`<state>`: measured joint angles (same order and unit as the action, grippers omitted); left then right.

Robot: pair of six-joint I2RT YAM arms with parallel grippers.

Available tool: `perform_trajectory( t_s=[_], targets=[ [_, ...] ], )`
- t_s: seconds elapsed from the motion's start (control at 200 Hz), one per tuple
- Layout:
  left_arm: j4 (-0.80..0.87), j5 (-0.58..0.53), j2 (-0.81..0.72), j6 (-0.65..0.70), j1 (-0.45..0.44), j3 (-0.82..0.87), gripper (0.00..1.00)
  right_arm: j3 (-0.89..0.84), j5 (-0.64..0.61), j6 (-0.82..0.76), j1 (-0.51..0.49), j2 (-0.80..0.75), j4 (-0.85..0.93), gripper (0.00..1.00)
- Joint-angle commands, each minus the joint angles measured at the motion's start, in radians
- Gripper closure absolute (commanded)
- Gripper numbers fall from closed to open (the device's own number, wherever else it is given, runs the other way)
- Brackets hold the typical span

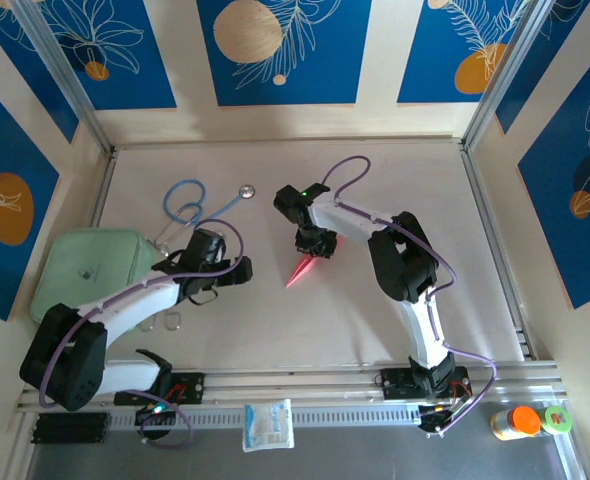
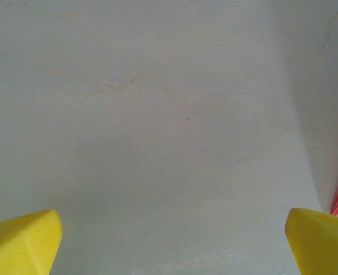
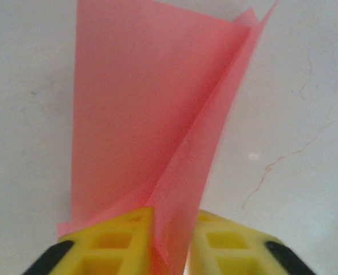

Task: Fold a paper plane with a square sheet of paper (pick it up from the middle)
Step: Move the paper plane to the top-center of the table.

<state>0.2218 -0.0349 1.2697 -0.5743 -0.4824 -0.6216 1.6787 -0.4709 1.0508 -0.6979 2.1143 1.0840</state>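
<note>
My right gripper (image 3: 170, 232) has its ribbed yellow fingers (image 3: 117, 243) closing on the centre crease of the thin, smooth salmon-pink paper plane (image 3: 146, 114). The plane's sharp point aims near-left over the middle of the matte white table (image 1: 355, 320). My left gripper (image 2: 172, 243) gapes wide and empty, left of it.

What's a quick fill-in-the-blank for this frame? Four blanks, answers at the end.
1. The right gripper is ____ on the paper plane.
2. The left gripper hangs over the bare table with its jaws wide ____.
3. Both grippers' fingertips are coloured ____.
4. The looped stethoscope beyond the left arm is ____.

Missing words: closing; open; yellow; blue.
</note>
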Motion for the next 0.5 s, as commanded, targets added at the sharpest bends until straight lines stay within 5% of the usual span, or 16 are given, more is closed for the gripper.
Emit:
perform_trajectory(
  t_s=[0.0,0.235,0.495],
  targets=[
    [0.005,0.002,0.006,-0.040,0.026,-0.023,0.01,-0.020,-0.011,-0.005,0.007,-0.065,-0.011,0.89],
    [0.022,0.037,-0.004,-0.091,0.092,-0.020,0.01,-0.050,0.035,-0.293,0.010,-0.170,-0.202,0.98],
    [-0.029,0.115,-0.046,-0.177,0.176,0.030,0.01,-0.114,0.486,-0.552,0.009,-0.223,-0.478,0.99]
  ],
)
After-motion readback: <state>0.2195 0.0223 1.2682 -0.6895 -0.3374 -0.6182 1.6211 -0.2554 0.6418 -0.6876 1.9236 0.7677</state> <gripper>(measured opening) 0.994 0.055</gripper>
